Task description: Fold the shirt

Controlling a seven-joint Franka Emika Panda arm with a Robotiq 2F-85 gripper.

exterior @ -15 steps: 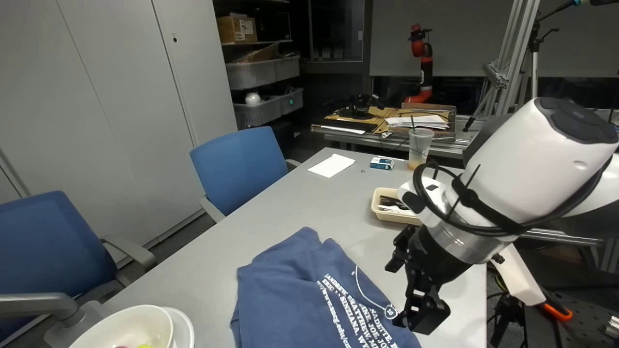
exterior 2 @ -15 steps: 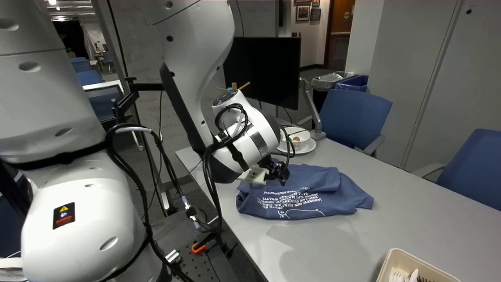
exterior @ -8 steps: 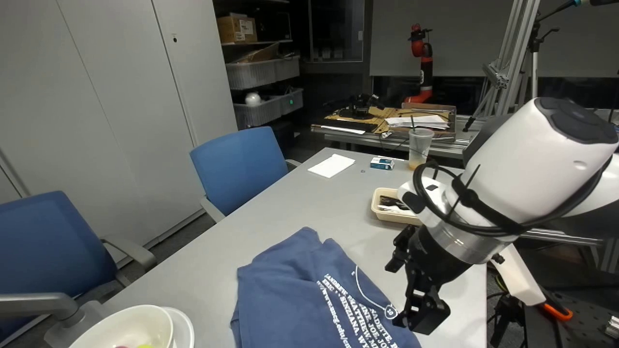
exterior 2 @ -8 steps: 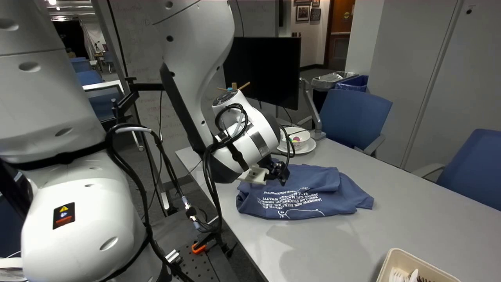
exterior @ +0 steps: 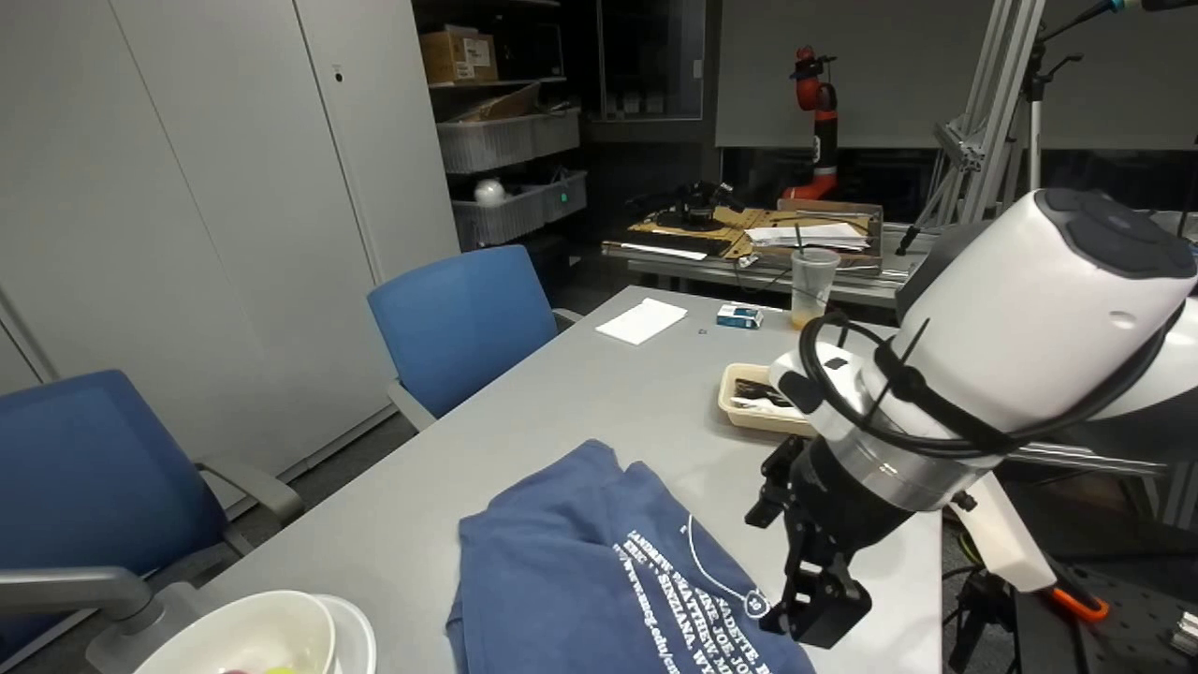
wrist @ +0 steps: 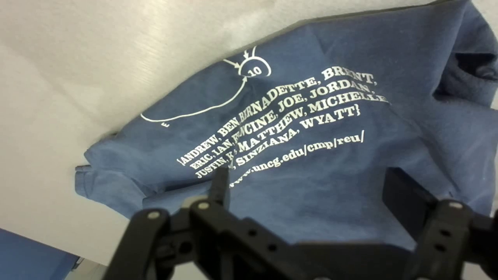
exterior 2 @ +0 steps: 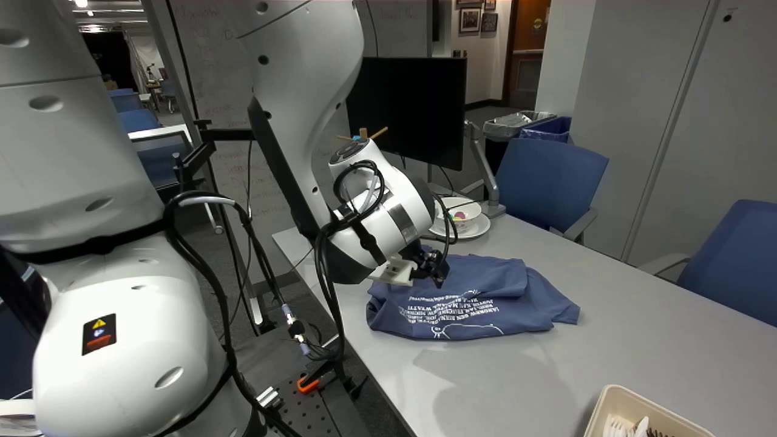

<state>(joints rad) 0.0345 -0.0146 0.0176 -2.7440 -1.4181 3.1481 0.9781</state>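
Observation:
The slate-blue shirt lies bunched and partly folded over on the table, with white lettering facing up. It also shows in an exterior view and fills most of the wrist view. One edge has a white line drawing, and creases cut through some of the text. My gripper is open and empty, pointing down above the shirt's lettered side; it also shows in an exterior view. In the wrist view the two fingers are wide apart over the cloth, with nothing between them. The cloth below the palm is hidden.
A white bowl on a plate stands beside the shirt. A cream tray of cutlery is on the table, and also shows in an exterior view. A cup, small box and paper sit farther off. A monitor stands behind.

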